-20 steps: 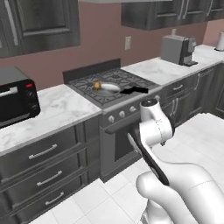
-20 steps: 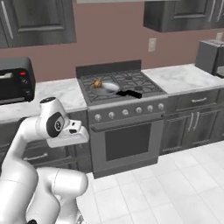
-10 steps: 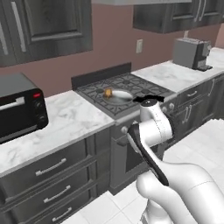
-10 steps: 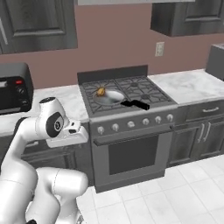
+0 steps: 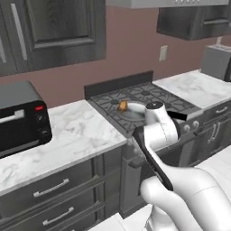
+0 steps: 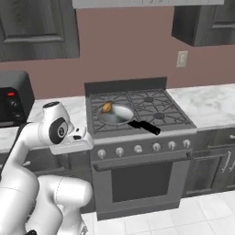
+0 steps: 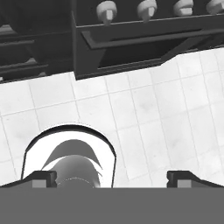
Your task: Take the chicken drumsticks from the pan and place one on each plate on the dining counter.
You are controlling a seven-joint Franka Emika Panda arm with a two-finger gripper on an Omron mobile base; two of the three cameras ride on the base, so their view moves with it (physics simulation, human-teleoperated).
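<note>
Gripper: your gripper (image 7: 112, 176) points down at the white floor tiles (image 7: 148, 113) in front of the stove; in the hand view its two dark fingertips (image 7: 41, 177) stand far apart, spread wide, with nothing between them.
Arm: you see the arm folded low in front of the range (image 6: 137, 151), its hand down beside the oven door (image 6: 142, 181); the knobs (image 7: 106, 12) and door handle (image 7: 131, 39) sit at the top of the hand view.
Pan: the grey frying pan (image 6: 115, 114) rests on the front left burner of the stove, its black handle (image 6: 144, 126) reaching toward the front edge; from the left base camera the pan (image 5: 131, 111) is partly hidden behind your arm's upper joint.
Drumstick: one golden-tan drumstick (image 6: 107, 107) lies at the back left of the pan, also seen as (image 5: 122, 106); you cannot tell from these views whether a second one lies with it.
Pan relative to gripper: the pan and drumstick are up on the cooktop, well above and behind your gripper, well apart from it.
Surroundings: a black toaster oven (image 5: 20, 119) stands on the marble worktop (image 5: 76, 131) left of the stove.
</note>
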